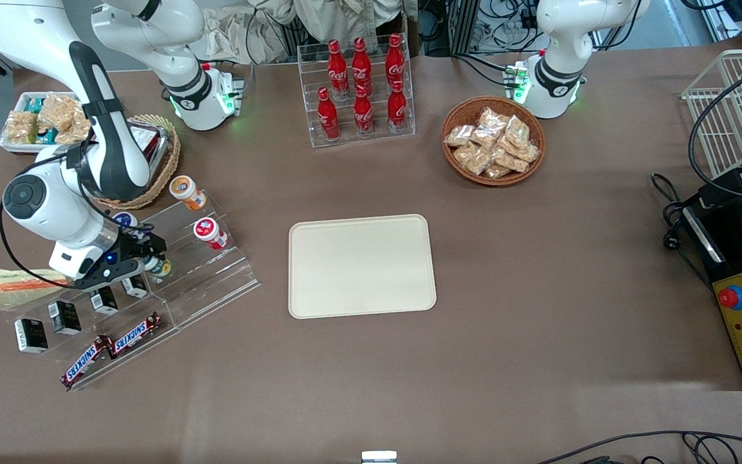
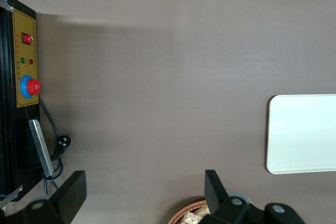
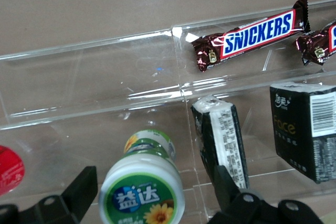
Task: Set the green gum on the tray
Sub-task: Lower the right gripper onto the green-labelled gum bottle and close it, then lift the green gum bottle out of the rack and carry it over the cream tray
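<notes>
We're at the reach: our end effector [image 3: 152,198] hovers with its fingers spread either side of the green gum [image 3: 142,192], standing on the clear stepped stand [image 1: 207,274]. Next we'd say lower, close, then carry it to the tray [image 1: 361,265].

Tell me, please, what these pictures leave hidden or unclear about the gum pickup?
- Front view: the gripper and arm cover most of the green gum on the stepped stand.
- Right wrist view: the picture's edge crops the fingertips; contact with the gum is unclear.
- Left wrist view: the tray is cropped.
</notes>
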